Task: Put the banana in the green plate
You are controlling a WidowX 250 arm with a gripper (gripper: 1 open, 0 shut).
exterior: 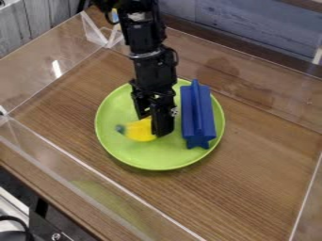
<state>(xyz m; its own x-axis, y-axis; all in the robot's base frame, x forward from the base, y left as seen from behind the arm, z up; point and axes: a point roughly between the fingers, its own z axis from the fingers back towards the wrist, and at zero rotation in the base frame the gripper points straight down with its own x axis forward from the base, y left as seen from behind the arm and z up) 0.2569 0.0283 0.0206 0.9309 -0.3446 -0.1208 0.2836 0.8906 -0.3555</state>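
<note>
The black robot gripper (156, 120) is seen reaching steeply down from the dark jointed arm (142, 38) into the middle of the large round lime-green flat plate (126, 151). Its jaws are pressed together on the small curved yellow plastic-looking toy banana (142, 129), which is pinched at its right end. The rest of the banana extends to the left of and slightly below the fingertips, and its greenish-blue tip (122, 127) is seen furthest left of the gripper. The banana is located inside the plate, low over or on its surface; whether it actually rests on the plate cannot be told. Just to the right of the gripper, a long blue block (198, 115) is laid across the right half of the same plate, close to the fingers but apart from them. The plate is set on a brown wood-grain tabletop (239, 188), which is enclosed by clear plastic walls (32, 71) around the gripper.
</note>
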